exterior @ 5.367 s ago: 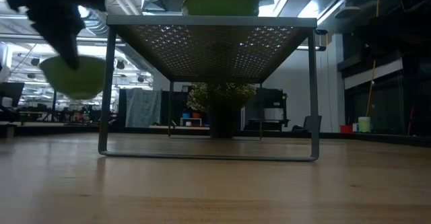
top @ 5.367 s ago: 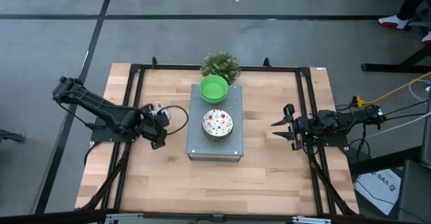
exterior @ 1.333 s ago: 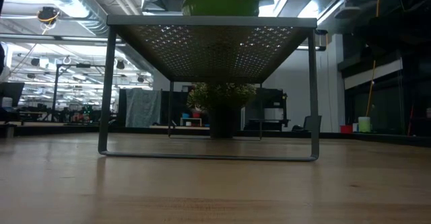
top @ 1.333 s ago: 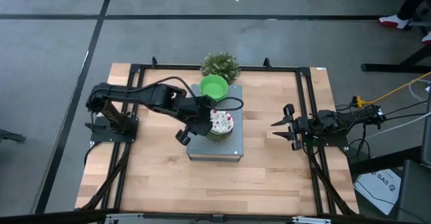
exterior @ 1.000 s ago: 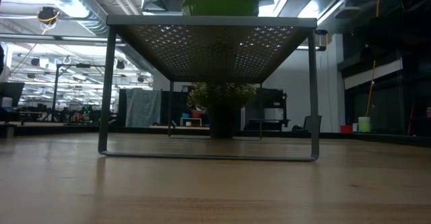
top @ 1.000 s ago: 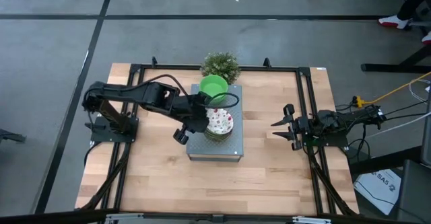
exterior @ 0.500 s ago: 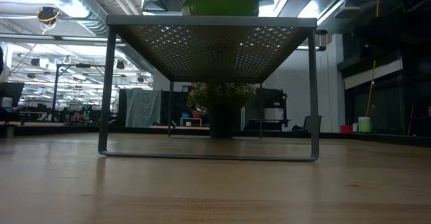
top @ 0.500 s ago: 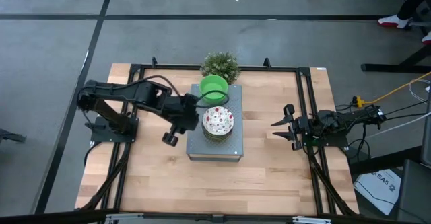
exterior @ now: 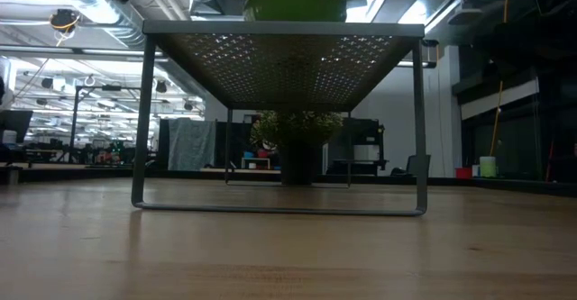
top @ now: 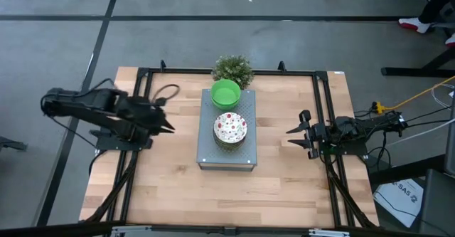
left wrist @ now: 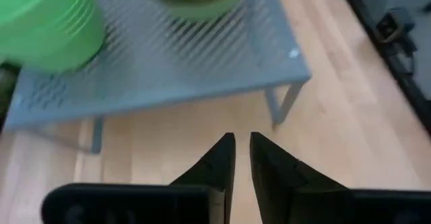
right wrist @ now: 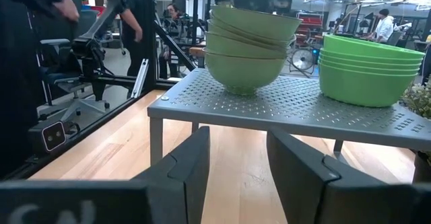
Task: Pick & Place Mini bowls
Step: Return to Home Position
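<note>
Left gripper [top: 169,129], fingers nearly together, empty; ahead of it the shelf [top: 213,151] bears green bowls [top: 226,93] and patterned bowls [top: 229,129]. Right gripper [top: 291,137] waits, fingers apart.

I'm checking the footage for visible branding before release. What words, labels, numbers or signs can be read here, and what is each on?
"SAS": on the white box on the floor past the table's right front corner, high view; the characters after it are too small to read.
Pale marks on the housing of the right gripper, right wrist view: cut off at the picture's edge, unreadable.
No other text can be read in any view.
</note>
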